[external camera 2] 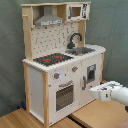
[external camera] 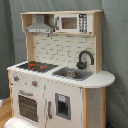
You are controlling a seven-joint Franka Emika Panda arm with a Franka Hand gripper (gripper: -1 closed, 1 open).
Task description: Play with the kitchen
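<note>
The kitchen (external camera: 57,70) is standing upright on the wooden floor (external camera 2: 20,120). In the second exterior view, the gripper (external camera 2: 94,91) is hovering near its lower cabinet door (external camera 2: 90,75); I cannot tell its state.

Only the front end of the robot arm (external camera 2: 116,94) appears, in the second exterior view, entering from the second exterior view's right edge. Its casing is smooth glossy white, built from rounded, bulbous segments that narrow toward the claw (external camera 2: 93,91). Dark grey seams and shadowed recesses separate the white shells, and a darker patch sits on the underside near the frame's edge. The claw end is white too, blocky, with small grey details too faint to identify.
</note>
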